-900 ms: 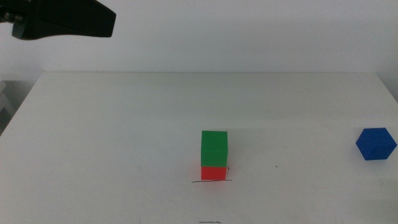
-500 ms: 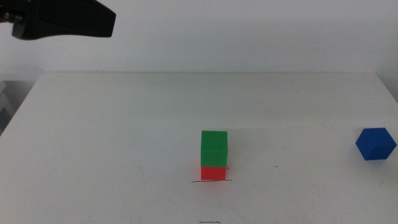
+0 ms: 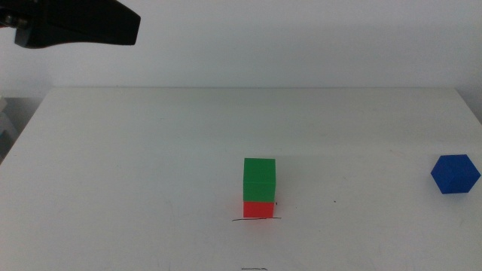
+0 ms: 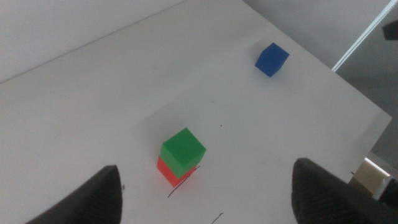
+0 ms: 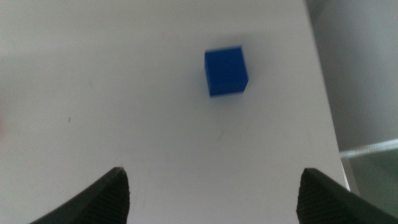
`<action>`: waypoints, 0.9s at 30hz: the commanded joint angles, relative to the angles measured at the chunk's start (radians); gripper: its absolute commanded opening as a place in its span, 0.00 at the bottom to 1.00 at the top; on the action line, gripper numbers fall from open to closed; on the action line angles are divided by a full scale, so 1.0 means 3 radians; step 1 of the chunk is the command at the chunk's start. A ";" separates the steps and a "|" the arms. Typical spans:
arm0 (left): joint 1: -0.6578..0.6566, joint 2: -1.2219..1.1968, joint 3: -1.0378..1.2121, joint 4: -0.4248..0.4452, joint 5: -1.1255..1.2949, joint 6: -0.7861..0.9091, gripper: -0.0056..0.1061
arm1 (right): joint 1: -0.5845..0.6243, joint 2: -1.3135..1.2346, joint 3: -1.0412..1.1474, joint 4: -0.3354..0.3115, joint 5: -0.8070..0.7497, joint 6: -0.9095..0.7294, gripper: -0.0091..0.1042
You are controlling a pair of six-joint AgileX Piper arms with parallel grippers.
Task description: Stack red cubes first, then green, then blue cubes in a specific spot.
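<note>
Nearest the camera in the middle view, a thin black pen stroke (image 3: 256, 220) runs across the white table (image 3: 151, 165). The red cube (image 3: 259, 208) sits just behind another stroke, farther back, and the green cube (image 3: 260, 179) rests squarely on top of it (edges roughly flush). Further right, near the table's right edge and well apart from the stack, lies the blue cube (image 3: 455, 174), turned slightly. The right gripper (image 5: 214, 193) hangs above the blue cube, jaws spread wide and holding nothing. The left gripper (image 4: 208, 196) is raised high at the far left, looking down on the stack, its jaws also wide apart and empty.
</note>
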 commanded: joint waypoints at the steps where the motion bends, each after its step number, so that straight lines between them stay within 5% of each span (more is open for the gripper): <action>1: -0.0015 -0.0040 -0.0093 -0.0177 -0.0130 -0.0019 0.89 | -0.0017 0.0312 -0.0460 0.0015 0.0210 -0.0134 0.80; 7: -0.0015 -0.0040 -0.0093 -0.0177 -0.0130 -0.0019 0.89 | -0.0017 0.1112 -0.1111 0.0011 0.0277 -0.0203 0.80; 22: -0.0015 -0.0040 -0.0093 -0.0177 -0.0130 -0.0019 0.89 | -0.0025 0.2014 -0.1379 -0.0023 0.0178 -0.0532 0.80; 27: -0.0015 -0.0040 -0.0093 -0.0177 -0.0130 -0.0019 0.89 | -0.0027 0.2443 -0.1772 -0.0216 0.0327 -0.0544 0.80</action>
